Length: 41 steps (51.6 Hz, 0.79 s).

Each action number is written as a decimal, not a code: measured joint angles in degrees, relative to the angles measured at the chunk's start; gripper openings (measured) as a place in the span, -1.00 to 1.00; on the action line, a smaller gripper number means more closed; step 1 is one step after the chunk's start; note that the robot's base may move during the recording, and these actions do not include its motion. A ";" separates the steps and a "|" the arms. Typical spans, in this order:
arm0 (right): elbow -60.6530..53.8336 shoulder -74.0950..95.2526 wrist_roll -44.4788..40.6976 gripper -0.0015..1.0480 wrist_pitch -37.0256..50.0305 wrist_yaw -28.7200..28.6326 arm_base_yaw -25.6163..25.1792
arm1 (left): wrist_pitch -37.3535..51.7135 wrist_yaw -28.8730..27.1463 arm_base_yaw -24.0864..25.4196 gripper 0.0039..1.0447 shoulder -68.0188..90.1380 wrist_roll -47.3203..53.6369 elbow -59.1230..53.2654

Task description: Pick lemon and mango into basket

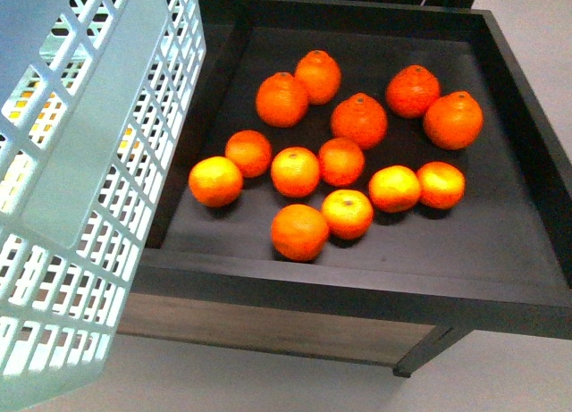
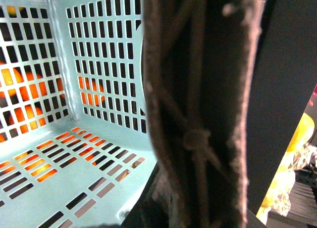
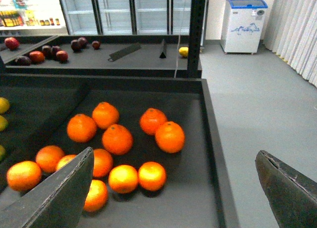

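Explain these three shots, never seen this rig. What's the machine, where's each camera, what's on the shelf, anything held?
It is a robot with two arms, each ending in a gripper. The front view looks out from its body: a light teal slotted plastic basket hangs at the left, beside a black display tray of round orange fruits. The left wrist view looks into that basket; its brown handle fills the frame up close, so that arm probably carries it, though its grip is not visible. No fruit shows inside. The right wrist view looks past the right gripper, open and empty, over the oranges.
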 joint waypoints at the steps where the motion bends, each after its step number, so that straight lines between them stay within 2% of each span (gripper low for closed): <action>1: 0.00 -0.02 -0.02 0.83 0.00 0.04 0.00 | 0.00 -0.04 0.00 -0.90 0.00 0.00 0.00; 41: 0.00 -0.02 -0.02 0.83 0.00 0.20 0.02 | 0.00 0.02 0.00 -0.90 0.00 0.00 0.00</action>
